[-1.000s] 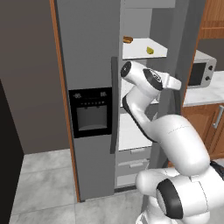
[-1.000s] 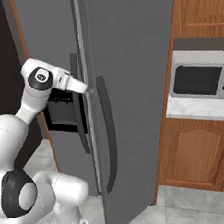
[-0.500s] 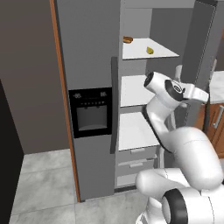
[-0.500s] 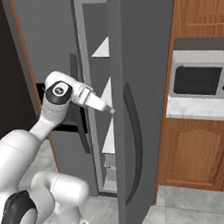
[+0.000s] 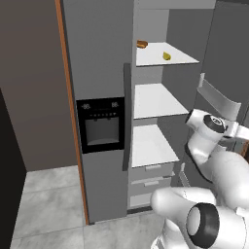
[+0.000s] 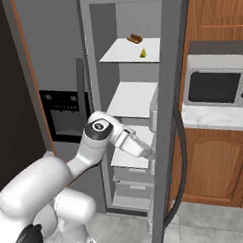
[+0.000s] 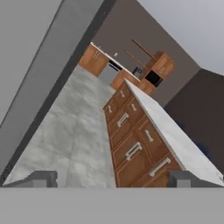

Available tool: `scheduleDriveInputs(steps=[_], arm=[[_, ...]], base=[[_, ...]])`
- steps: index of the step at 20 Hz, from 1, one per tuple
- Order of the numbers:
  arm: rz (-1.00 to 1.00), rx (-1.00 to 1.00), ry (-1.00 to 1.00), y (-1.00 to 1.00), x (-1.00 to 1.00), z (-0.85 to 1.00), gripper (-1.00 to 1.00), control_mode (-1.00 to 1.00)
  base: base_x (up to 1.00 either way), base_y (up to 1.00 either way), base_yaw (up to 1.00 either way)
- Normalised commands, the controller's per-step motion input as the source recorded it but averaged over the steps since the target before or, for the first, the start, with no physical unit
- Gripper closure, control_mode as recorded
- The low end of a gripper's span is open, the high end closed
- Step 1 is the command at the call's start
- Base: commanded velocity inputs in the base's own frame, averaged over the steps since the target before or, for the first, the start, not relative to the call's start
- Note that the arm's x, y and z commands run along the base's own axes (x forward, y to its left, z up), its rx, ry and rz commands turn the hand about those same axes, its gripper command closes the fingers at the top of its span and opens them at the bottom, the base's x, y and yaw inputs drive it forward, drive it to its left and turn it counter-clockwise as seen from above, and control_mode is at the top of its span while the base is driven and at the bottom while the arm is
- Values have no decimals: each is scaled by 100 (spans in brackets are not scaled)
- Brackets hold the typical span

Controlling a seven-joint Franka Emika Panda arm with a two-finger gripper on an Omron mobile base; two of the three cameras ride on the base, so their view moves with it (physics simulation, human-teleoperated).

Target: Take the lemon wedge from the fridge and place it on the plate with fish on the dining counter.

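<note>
The fridge [image 5: 99, 73] stands with its right door [image 6: 166, 116] swung wide, so the white shelves show. The tiny yellow lemon wedge [image 5: 166, 56] [image 6: 143, 53] lies on the top shelf, right of a small orange-brown lump [image 5: 142, 44]. My gripper [image 6: 151, 153] sits low at the inner edge of the open door, well below the wedge. In the hand view my gripper [image 7: 113, 179] is open, with nothing between its fingers, and it looks past the door's grey face at a long marble-topped counter with wood drawers [image 7: 144, 131]. The plate with fish is out of view.
A microwave [image 6: 214, 87] rests on the wall counter [image 6: 213, 119] right of the fridge, with wood cabinets above and below. The black dispenser panel [image 5: 101, 124] is on the shut left door. The door's dark curved handle [image 6: 181, 156] faces outward. Grey tiled floor [image 5: 44, 204] lies in front.
The fridge's right door has swung from partly open to wide open, uncovering more of the shelves. My arm moved right and down along with the door's edge.
</note>
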Motion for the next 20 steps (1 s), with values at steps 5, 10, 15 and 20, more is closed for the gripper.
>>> scheduleDriveInputs(steps=[5,10,15,20], arm=[[-25,-2,-3,-100,-79,-30,-100,-100],[-11,9,-41,28,-96,24,-100,-100],[10,17,-27,100,-26,75,-100,-100],[21,20,-6,100,2,84,-100,-100]], base=[[0,0,0],[0,0,0],[0,0,0],[0,0,0]])
